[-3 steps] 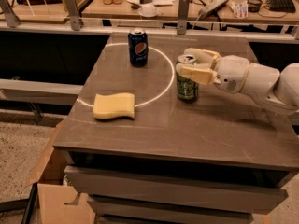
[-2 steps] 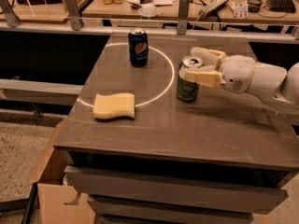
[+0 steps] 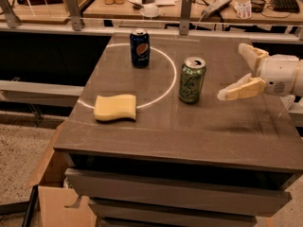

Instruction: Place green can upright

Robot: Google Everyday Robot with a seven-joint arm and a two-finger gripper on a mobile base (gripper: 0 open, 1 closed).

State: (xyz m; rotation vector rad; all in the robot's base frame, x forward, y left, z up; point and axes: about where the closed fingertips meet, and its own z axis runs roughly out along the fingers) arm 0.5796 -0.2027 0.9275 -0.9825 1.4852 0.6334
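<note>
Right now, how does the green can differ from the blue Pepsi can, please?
The green can is green with dark script; the blue can is dark blue with the Pepsi logo. The green can stands outside the white circle, nearer the open gripper at the right; the blue can stands inside it. Both are upright, same size.

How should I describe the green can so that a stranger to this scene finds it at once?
On the dark table, look just right of the white arc, left of the open gripper. The green can stands upright there. Unlike the dark blue can farther back and the yellow sponge, it is green with dark script.
</note>
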